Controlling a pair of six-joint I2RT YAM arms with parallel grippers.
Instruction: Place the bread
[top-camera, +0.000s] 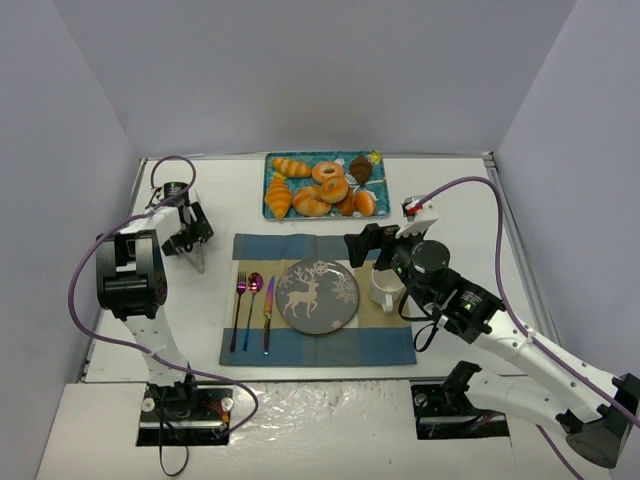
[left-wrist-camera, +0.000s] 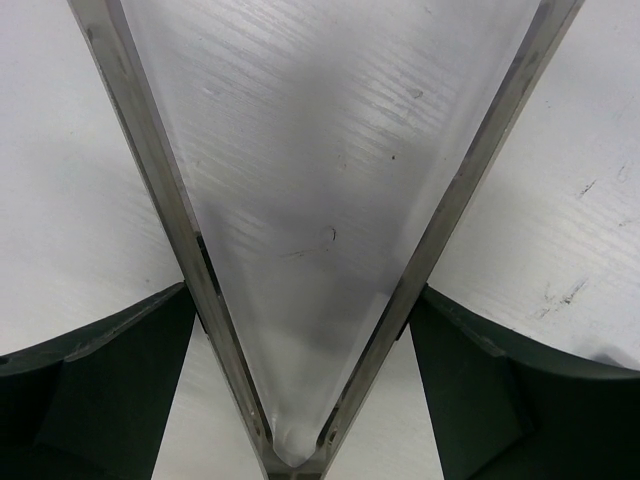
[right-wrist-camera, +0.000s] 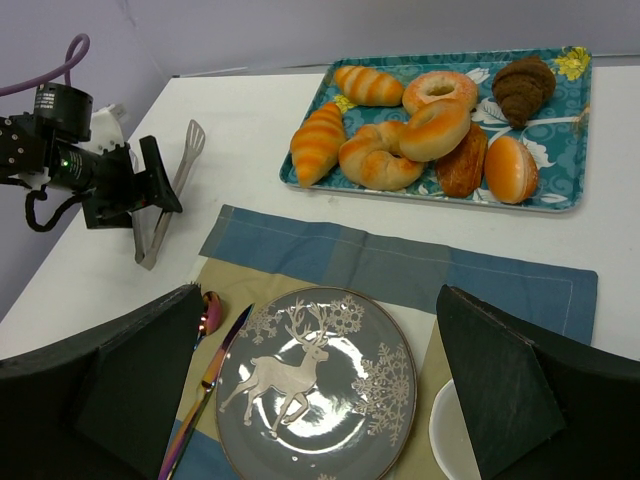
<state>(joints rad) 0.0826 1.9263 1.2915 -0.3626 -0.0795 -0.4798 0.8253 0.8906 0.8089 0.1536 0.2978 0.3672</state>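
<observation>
The bread (right-wrist-camera: 435, 128), a glossy golden-orange ring bun, lies on the blue patterned tray (right-wrist-camera: 570, 120) among other pastries, leaning on a paler ring doughnut (right-wrist-camera: 440, 88); from above, the bread (top-camera: 334, 189) is mid-tray. My right gripper (right-wrist-camera: 320, 390) hangs open and empty over the grey deer plate (right-wrist-camera: 300, 400), short of the tray. My left gripper (top-camera: 190, 235) is at the far left of the table, low over metal tongs (top-camera: 197, 258). In the left wrist view the tongs (left-wrist-camera: 160, 180) form a wide V on the table, and both dark fingers (left-wrist-camera: 130, 370) touch its arms from outside.
A striped placemat (top-camera: 300, 248) carries the plate (top-camera: 316, 296), with a fork (top-camera: 238, 310), spoon (top-camera: 252, 300) and knife (top-camera: 268, 315) to its left. A white mug (top-camera: 385, 290) stands beside the plate, under the right arm. Croissants (right-wrist-camera: 318, 140) and dark pastries fill the tray. Walls enclose three sides.
</observation>
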